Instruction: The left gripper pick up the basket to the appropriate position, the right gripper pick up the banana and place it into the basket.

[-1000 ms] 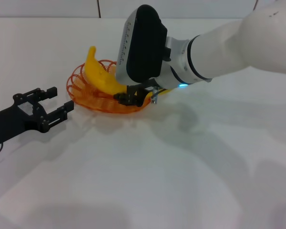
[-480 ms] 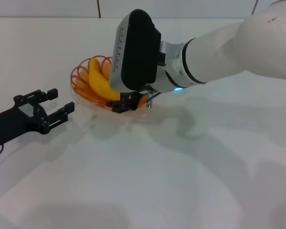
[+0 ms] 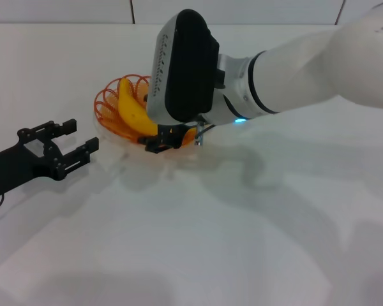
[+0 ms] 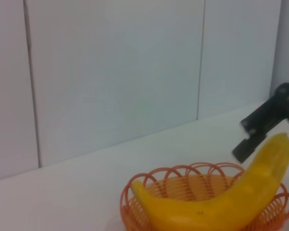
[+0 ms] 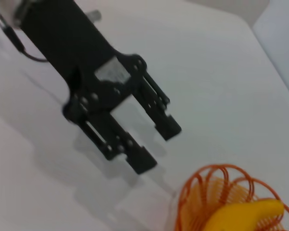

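Since a moment ago the right end effector has released the banana in the orange wire basket, upper left of centre; its grip is open. Next, move away. Left end effector sits open, empty, beside the basket.

Head view: high and in front, looking down over the basket with both arms in frame. Left wrist view: low and close, level with the basket rim, facing a panelled wall behind it; right wrist view: above and beside the basket, angled down toward the left gripper. Shared by all three: the basket and the banana in it.
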Controlling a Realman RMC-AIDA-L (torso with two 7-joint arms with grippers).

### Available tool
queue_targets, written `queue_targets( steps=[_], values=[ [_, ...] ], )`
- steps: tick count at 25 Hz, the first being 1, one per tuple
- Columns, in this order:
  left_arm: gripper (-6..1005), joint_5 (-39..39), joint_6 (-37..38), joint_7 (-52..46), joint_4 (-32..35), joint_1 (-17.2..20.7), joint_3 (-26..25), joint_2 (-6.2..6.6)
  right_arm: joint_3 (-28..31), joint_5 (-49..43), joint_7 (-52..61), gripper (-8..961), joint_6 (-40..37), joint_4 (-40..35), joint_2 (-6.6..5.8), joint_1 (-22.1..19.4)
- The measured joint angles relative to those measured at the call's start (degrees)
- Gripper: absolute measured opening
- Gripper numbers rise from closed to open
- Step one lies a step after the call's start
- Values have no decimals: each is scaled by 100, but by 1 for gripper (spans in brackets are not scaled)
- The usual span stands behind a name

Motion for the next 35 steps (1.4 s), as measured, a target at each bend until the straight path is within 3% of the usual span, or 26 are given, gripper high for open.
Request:
queue_targets(
  steps=[8,14,22,35],
  values=[
    [616,-15,0,17,0,37,0,0,305,129,-684,767,-383,-1445,-9,-1314],
    [616,-49,0,65,0,76,-31,-15,641,770,-1279,765,-419,-1590,-4,-1902],
    [616,-155,0,274,-147,68,-70,-21,1272,2183,-2516,763,-653,-1088,-23,-2294],
    [616,-365,4,390,-219,44,-62,-26,3049,4296,-4622,763,-1852,859,-30,-2254]
  ],
)
